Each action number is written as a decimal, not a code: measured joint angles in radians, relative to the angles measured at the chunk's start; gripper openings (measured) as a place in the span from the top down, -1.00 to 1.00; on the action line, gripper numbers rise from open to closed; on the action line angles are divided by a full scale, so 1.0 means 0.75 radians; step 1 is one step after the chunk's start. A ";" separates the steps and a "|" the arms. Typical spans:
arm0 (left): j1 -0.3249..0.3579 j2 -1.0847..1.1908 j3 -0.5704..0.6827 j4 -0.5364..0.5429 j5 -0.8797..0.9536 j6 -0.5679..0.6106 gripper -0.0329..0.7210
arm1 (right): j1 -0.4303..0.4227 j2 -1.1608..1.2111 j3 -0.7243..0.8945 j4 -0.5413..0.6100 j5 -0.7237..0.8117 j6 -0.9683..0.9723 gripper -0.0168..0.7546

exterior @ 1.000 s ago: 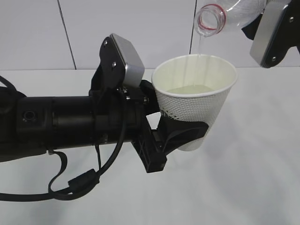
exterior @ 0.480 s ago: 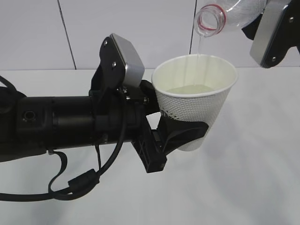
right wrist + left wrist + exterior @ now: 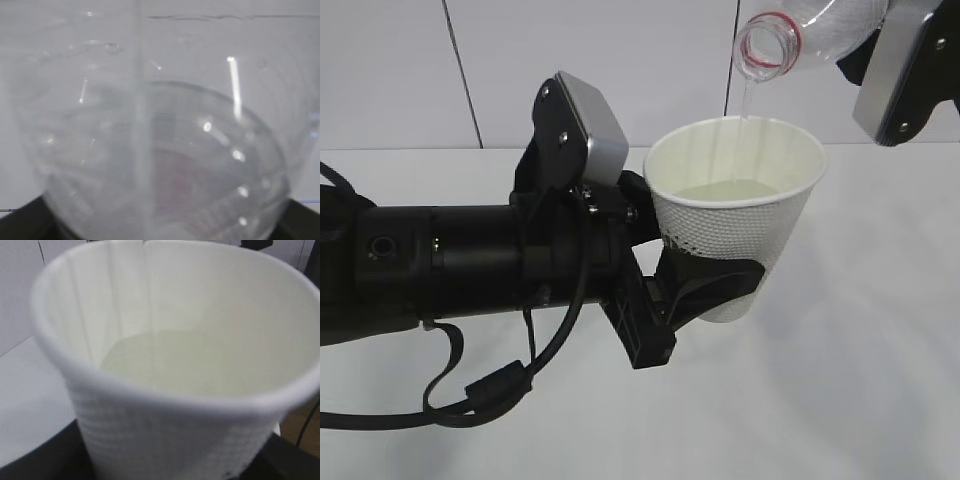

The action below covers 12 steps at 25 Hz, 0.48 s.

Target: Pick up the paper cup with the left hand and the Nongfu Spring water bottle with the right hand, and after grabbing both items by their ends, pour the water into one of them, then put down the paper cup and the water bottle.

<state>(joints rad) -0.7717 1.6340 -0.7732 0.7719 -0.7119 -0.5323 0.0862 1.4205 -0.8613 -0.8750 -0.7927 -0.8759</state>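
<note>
Fingers [image 3: 705, 290] of the level left hand clasp the paper cup [image 3: 740, 225]; raised right hand's [image 3: 905, 70] grip the tilted bottle [image 3: 800, 35].

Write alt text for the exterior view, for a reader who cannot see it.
A tilted clear bottle, held by the right gripper at top right, pours a thin stream of water into a white paper cup. The left gripper clasps the cup near its base, above a white table. The cup is partly full.
</note>
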 joint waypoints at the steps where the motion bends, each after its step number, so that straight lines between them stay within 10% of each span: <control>1: 0.000 0.000 0.000 0.000 0.000 0.000 -0.38 | 0.000 0.000 0.000 0.000 0.000 -0.002 -0.39; 12: 0.000 0.000 0.000 0.001 0.000 0.000 -0.38 | 0.000 0.000 0.000 0.000 0.000 -0.002 -0.39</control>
<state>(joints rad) -0.7717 1.6340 -0.7732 0.7726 -0.7119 -0.5323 0.0862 1.4205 -0.8613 -0.8750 -0.7927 -0.8776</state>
